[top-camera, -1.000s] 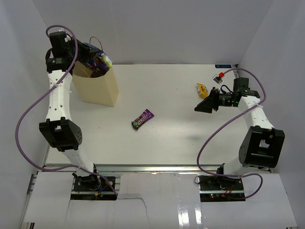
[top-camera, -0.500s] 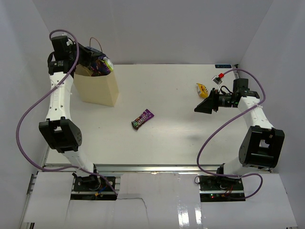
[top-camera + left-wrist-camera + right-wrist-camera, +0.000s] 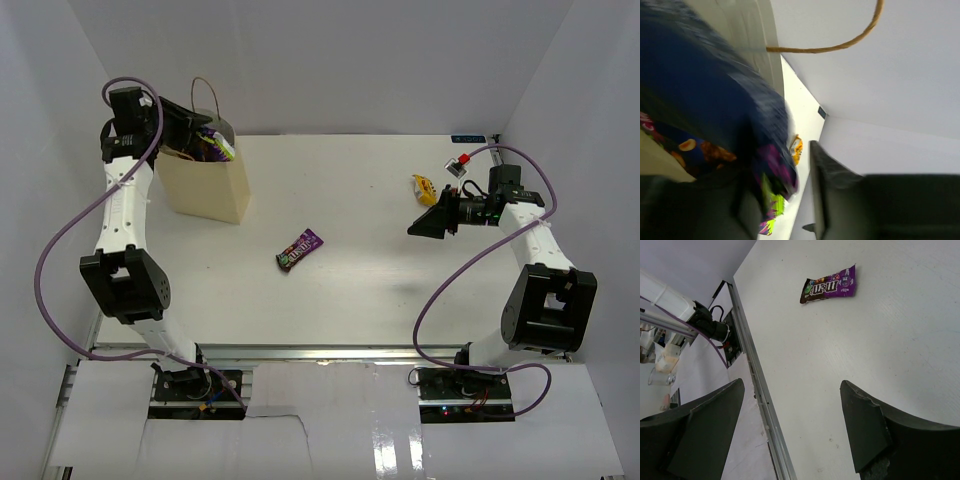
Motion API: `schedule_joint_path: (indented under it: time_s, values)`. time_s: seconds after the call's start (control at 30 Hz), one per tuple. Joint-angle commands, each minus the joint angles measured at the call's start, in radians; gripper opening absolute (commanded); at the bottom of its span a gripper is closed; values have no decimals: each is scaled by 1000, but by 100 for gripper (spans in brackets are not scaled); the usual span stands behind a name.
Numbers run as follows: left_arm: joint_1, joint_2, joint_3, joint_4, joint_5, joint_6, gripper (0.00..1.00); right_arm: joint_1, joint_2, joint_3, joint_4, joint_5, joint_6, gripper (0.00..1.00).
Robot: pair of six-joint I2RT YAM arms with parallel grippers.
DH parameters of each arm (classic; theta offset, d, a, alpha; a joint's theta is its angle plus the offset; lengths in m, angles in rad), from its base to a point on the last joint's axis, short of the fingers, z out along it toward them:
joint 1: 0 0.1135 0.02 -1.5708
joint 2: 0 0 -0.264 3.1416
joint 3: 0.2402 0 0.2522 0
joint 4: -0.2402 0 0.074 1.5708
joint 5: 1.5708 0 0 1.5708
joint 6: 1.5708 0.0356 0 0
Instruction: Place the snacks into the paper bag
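Note:
The cream paper bag [image 3: 208,188] stands upright at the far left of the table. My left gripper [image 3: 197,128] hangs over its mouth with its jaws apart. The dark-blue chip bag [image 3: 216,147] is still up at the mouth. In the left wrist view that chip bag [image 3: 705,100] is blurred and lies against one finger, well apart from the other finger [image 3: 832,200]. A purple candy bar [image 3: 300,248] lies mid-table, also seen as the candy bar [image 3: 829,286] in the right wrist view. A yellow packet [image 3: 424,187] lies just beyond my right gripper [image 3: 425,222], which is open and empty.
A small dark object [image 3: 463,161] sits at the table's far right corner. The paper bag's string handle [image 3: 840,46] loops above its mouth. White walls close in the table on three sides, and a metal rail [image 3: 757,390] runs along the near edge.
My left gripper has opened over the paper bag, and the chip bag has moved lower into the bag's mouth. The right arm has not moved.

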Motion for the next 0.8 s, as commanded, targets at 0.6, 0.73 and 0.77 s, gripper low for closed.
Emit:
schedule_joint_path:
  time_s: [0.6,0.73,0.77]
  values:
    - [-1,-294,68,267,-13,399,96,18,-15,12,21,53,-7,83]
    - [-27,-378,-92,361,209,388,91,20,-11,24,37,105,13,83]
    - [-44,-391,-119,361,234,402,90,21,-8,29,46,120,19,83]
